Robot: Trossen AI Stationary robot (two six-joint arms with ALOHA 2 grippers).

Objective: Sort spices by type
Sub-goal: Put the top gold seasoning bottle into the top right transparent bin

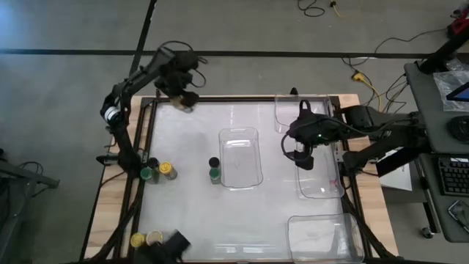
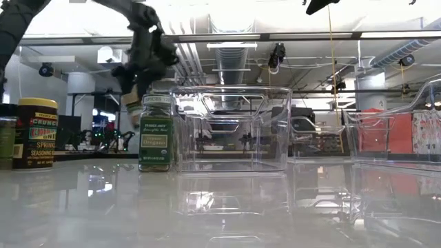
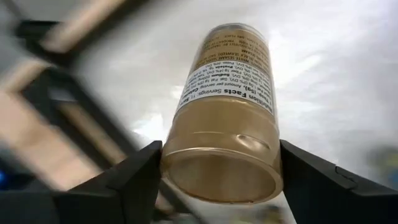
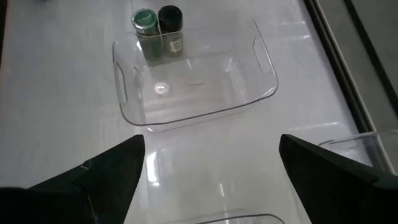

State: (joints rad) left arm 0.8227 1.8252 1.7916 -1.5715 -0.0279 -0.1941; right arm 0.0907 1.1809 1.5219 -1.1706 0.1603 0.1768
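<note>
the left hand [image 1: 183, 101] hangs over the far left corner of the surface [image 1: 190, 213], closed on a tan spice jar [image 3: 225, 112] – in the left wrist view the two fingers [image 3: 134, 174] press its sides at the lid end, with the jar's long axis running straight out from the hand. the low view shows it raised off the surface, apart from everything else.

moving right: a green-lidded jar [image 1: 147, 174] and a yellow-lidded jar [image 1: 168, 171] stand just beside each other by the left edge, and a yellow one [image 1: 136, 239] with a tan one [image 1: 154, 237] at the near left corner. that tan mate lies well apart from the carried jar, down the same left side – the relation the drop likely turns on, and the left arm is clearly nearer.

a black-lidded jar [image 1: 214, 162] and another green one [image 1: 215, 174] touch the centre clear tray [image 1: 254, 133].

the right hand [image 1: 304, 159] hovers above a right-side tray [image 1: 337, 192], fingers spread wide, holding nothing.
</note>
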